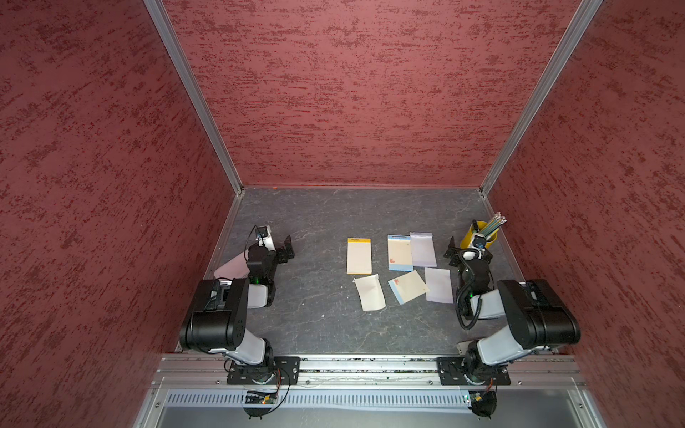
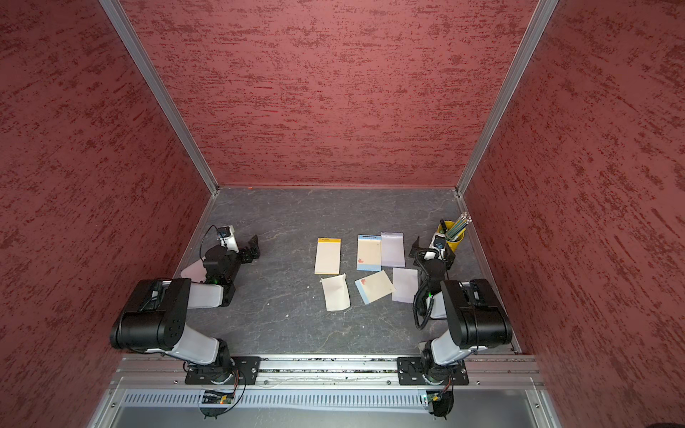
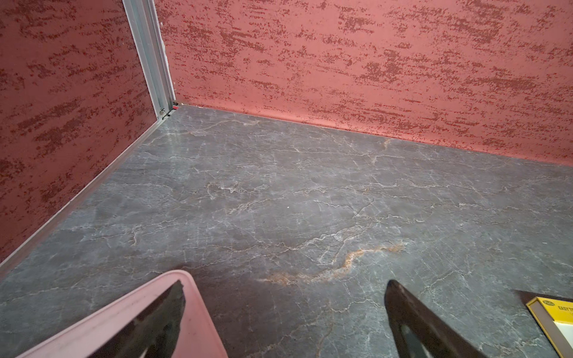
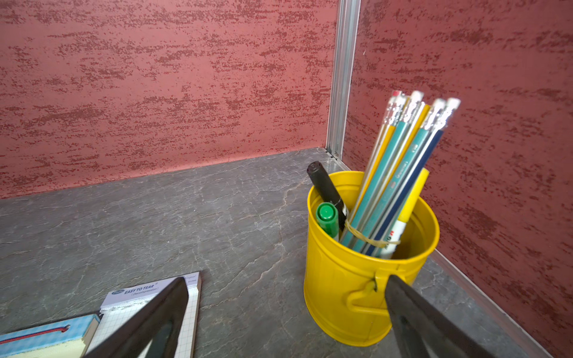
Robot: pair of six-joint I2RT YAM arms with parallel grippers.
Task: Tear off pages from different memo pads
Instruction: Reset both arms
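Note:
Three memo pads lie in a row in both top views: cream with a yellow band (image 1: 359, 255), blue-bordered (image 1: 400, 252) and lavender (image 1: 422, 249). Nearer the front lie three loose pages: plain cream (image 1: 370, 292), cream with a blue edge (image 1: 408, 286) and lavender (image 1: 439, 285). My left gripper (image 1: 288, 249) (image 3: 286, 283) stands open and empty at the left, far from the pads. Open too, my right gripper (image 1: 467, 249) (image 4: 287, 279) hangs between the lavender pad (image 4: 190, 303) and a yellow cup, holding nothing.
A yellow cup (image 1: 482, 233) (image 4: 341, 279) of pencils and markers stands by the right wall, just beside my right gripper. A pink case (image 1: 231, 268) (image 3: 198, 310) lies under my left arm near the left wall. Red walls close in three sides.

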